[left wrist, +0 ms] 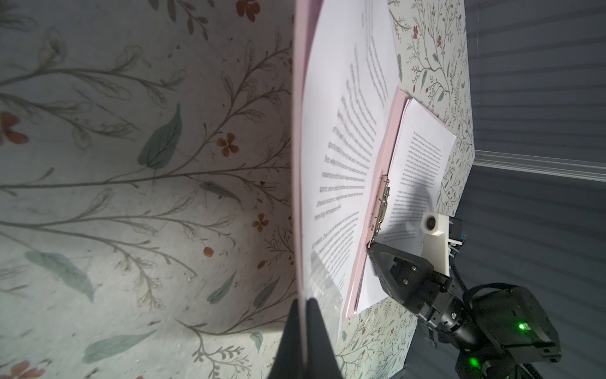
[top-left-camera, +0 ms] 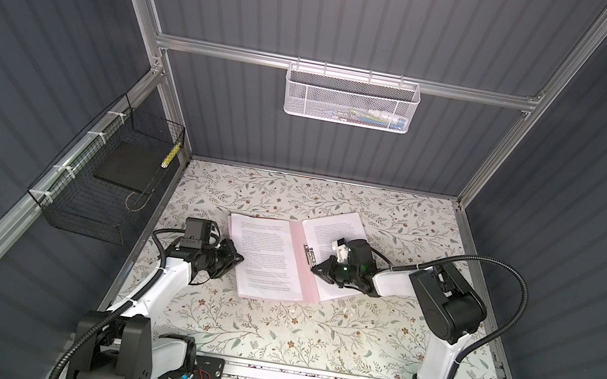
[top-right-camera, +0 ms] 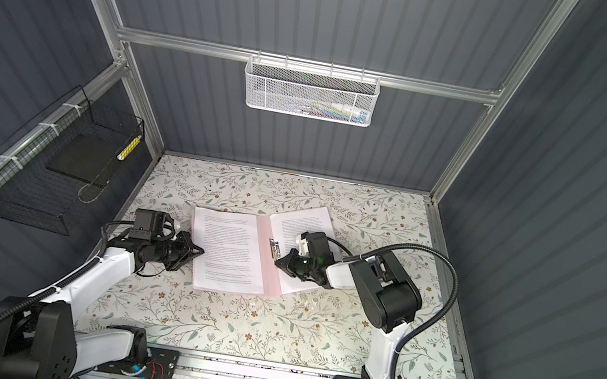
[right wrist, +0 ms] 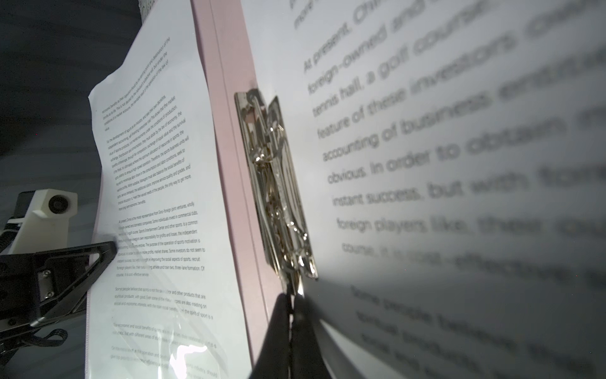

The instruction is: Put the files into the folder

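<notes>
Because the right gripper is pinched fully shut on the near tip of the metal clip, seemingly on its lever, a slip there could let the spring snap down and jolt the files. The folder lies open around the middle of the table surface, and the left gripper is clamped tight on its left cover's outer edge. The sheets on its right half sit askew, one corner jutting toward the surface's far edge, so clipped like that they would bind crooked. The left-hand sheet might slide off if that cover swings over briskly.
</notes>
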